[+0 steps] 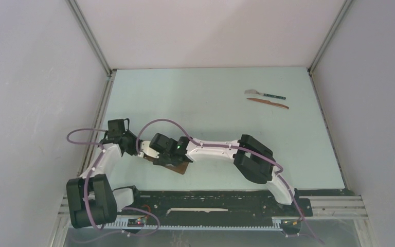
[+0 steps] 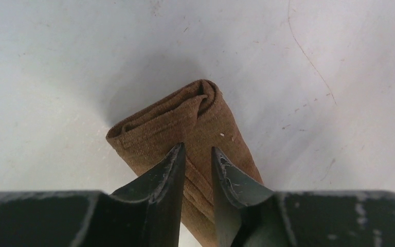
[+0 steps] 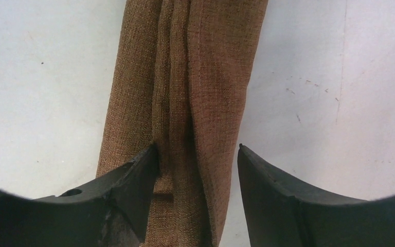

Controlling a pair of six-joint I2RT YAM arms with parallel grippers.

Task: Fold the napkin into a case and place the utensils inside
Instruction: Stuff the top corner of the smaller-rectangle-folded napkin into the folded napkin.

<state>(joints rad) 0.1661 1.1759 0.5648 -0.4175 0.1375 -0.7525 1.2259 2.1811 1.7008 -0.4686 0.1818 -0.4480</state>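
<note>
The dark-brown napkin point(image 1: 178, 168) lies folded into a narrow oblong case near the front left of the table, mostly hidden under both wrists. In the left wrist view the case point(image 2: 185, 113) shows a rolled far end, and my left gripper point(image 2: 198, 150) is closed to a narrow gap on its folds. In the right wrist view my right gripper point(image 3: 198, 148) is open over the case point(image 3: 195, 62), with one finger on the cloth and the other beside its right edge. The teal-handled utensil point(image 1: 265, 94) and the reddish-brown knife point(image 1: 268, 103) lie together at the far right.
Both arms meet over the case at the front left, with the left gripper point(image 1: 145, 153) and the right gripper point(image 1: 160, 158) close together. White walls enclose the pale table point(image 1: 211, 123) on three sides. A black rail runs along the near edge.
</note>
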